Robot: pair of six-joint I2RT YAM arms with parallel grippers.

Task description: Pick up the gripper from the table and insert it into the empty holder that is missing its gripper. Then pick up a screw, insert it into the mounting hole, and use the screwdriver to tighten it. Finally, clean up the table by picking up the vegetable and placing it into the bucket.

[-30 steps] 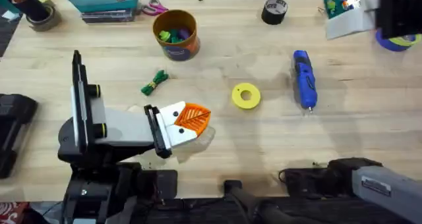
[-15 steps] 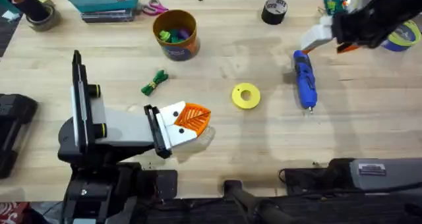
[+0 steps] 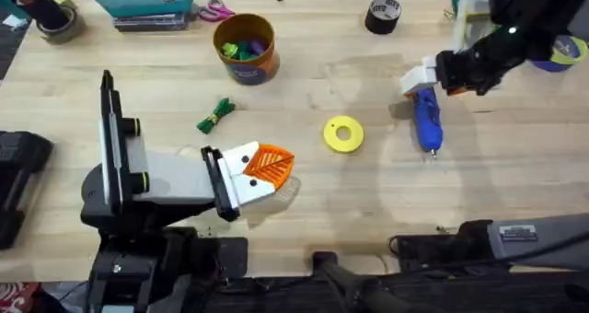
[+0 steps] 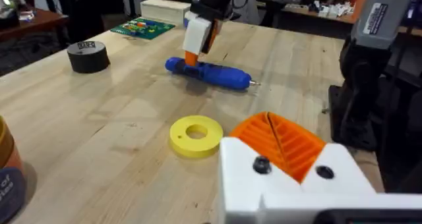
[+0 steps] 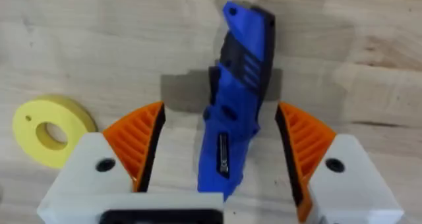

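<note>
Your right gripper (image 5: pixel 221 155) sits spread wide over the screwdriver (image 3: pixel 425 110), orange pads either side of the blue body, which lies flat on the pale wood table (image 3: pixel 313 193) right of the yellow ring (image 3: pixel 343 133). Your left gripper (image 3: pixel 267 166) is held above the left side of the table, pads pressed together. Far side: bucket (image 3: pixel 247 48), black tape roll (image 3: pixel 383 15); vegetable (image 3: pixel 215 115) lies loose between bucket and left arm.

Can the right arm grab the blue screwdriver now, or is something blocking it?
Probably yes. The right gripper is open, with an orange pad on each side of the blue screwdriver, and nothing lies between them. The yellow ring sits off to the side.
</note>
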